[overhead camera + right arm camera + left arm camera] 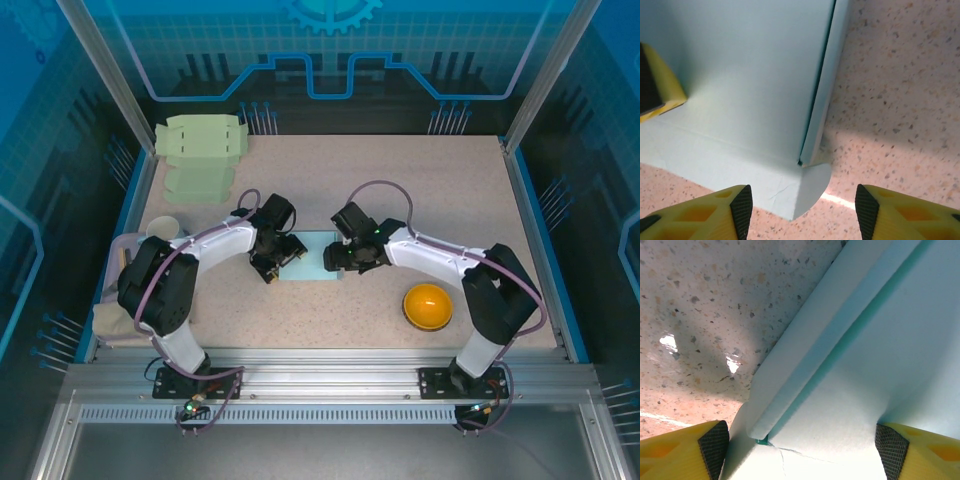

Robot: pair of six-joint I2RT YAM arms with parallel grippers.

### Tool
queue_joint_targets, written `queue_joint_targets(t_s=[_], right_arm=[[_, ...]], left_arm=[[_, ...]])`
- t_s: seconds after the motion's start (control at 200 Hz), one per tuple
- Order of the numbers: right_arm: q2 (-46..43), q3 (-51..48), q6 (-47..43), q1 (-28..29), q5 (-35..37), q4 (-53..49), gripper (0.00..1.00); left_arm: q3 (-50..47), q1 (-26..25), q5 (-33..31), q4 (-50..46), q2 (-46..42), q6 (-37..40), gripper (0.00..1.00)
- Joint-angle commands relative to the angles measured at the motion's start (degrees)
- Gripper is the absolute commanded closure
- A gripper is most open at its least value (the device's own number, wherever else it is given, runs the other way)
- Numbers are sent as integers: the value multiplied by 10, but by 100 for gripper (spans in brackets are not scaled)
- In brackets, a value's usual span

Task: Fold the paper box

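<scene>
The light blue paper box (313,258) lies flat mid-table between my two grippers. My left gripper (279,256) sits at its left end. In the left wrist view the gripper (802,452) stands open, its pads (714,445) on either side of the box panel (860,365), beside a folded-over side flap (805,355). My right gripper (343,256) is at the box's right end. In the right wrist view this gripper (804,212) is open over the rounded corner tab (813,186); a raised side flap (829,80) runs away from it.
A stack of flat green box blanks (201,152) lies at the back left. An orange bowl (427,306) sits front right, a white cup (163,228) and a cloth (112,322) at the left edge. The left gripper's yellow finger (655,85) shows in the right wrist view.
</scene>
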Motion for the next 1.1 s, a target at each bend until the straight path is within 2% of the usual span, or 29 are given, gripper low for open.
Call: queue_joint_targets(t_s=[0.0,0.365,0.74,1.095], right_arm=[[-4,-25,32,8,-18,20,42],[12,-75,93,8,-80,134,48],[9,-75,97,7,-106,152,57],[10,-74,69,8,-83,148,62]], left_arm=[[-7,-3,-22,-18,22,3,19],[-11,-3,-24,-15,25,0,19],[-12,-3,-22,-12,28,-5,19],[-13,-3,-21,-7,33,-8,19]])
